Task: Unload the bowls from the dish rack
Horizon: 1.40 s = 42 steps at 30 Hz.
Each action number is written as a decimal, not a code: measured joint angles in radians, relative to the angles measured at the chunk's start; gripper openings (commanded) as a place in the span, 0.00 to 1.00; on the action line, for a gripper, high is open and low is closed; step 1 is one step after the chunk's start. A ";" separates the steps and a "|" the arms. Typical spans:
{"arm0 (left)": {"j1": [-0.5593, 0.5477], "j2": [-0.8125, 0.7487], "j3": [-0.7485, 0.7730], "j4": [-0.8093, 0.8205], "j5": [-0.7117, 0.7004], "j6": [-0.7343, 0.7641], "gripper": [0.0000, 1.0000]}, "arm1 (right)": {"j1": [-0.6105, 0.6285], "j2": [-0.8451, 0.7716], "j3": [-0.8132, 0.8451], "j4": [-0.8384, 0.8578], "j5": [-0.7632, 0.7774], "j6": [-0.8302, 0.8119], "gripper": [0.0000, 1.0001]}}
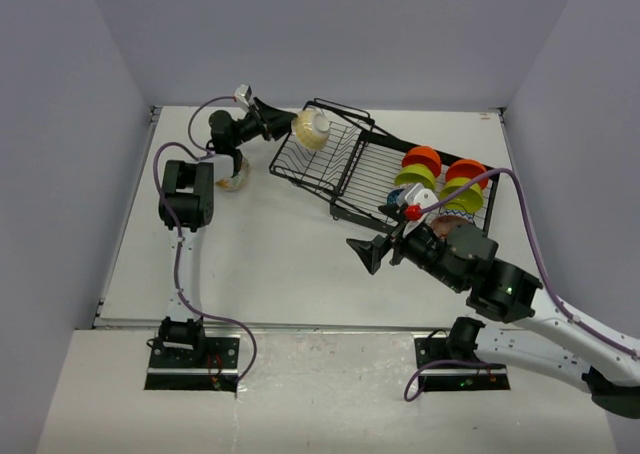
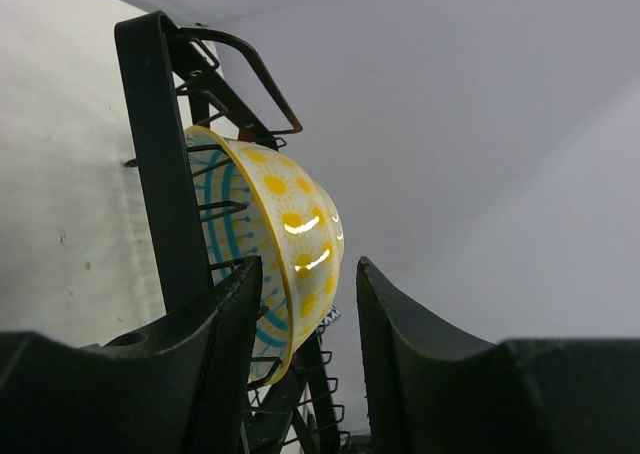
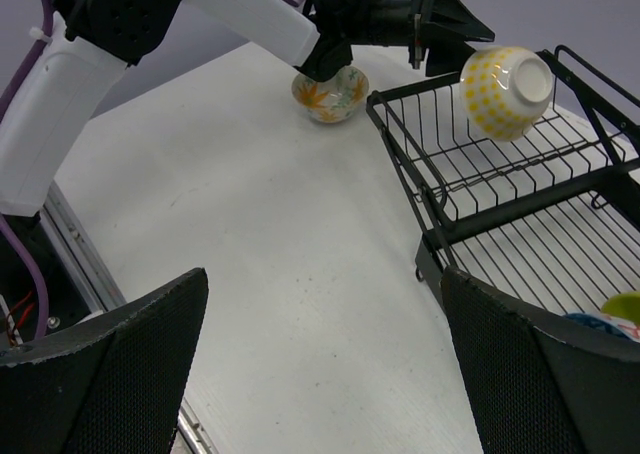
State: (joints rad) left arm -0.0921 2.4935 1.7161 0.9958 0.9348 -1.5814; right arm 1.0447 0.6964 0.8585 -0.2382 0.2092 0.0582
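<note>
The black wire dish rack [image 1: 350, 169] lies at the back right of the table. A cream-yellow dotted bowl [image 1: 312, 129] rests tilted on its left section. My left gripper [image 1: 285, 124] is open, and its fingers straddle this bowl's [image 2: 295, 234] rim with a gap on the outer side. Orange bowls [image 1: 422, 158] and lime green bowls [image 1: 415, 179] stand in the right section. A white floral bowl [image 1: 232, 180] sits on the table under the left arm. My right gripper [image 1: 378, 251] is open and empty above the table in front of the rack [image 3: 520, 204].
Grey walls close in the white table [image 1: 280, 254] at the back and both sides. The left arm's purple cable [image 1: 180, 264] runs along the left side. The right wrist view shows the floral bowl [image 3: 330, 92] beside the left arm.
</note>
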 measured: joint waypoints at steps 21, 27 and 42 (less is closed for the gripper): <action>-0.003 0.085 0.067 0.110 -0.011 -0.113 0.30 | 0.000 0.017 -0.008 0.018 -0.019 -0.010 0.99; -0.007 0.094 0.074 0.120 -0.017 -0.136 0.26 | 0.000 0.017 -0.008 0.019 -0.019 -0.010 0.99; -0.020 0.119 0.094 0.176 -0.025 -0.199 0.13 | 0.000 0.017 -0.008 0.022 -0.019 -0.013 0.99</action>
State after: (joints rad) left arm -0.1120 2.6125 1.8103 1.1721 0.9096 -1.7805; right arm 1.0447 0.7132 0.8501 -0.2165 0.1898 0.0448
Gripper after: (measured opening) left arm 0.141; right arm 0.987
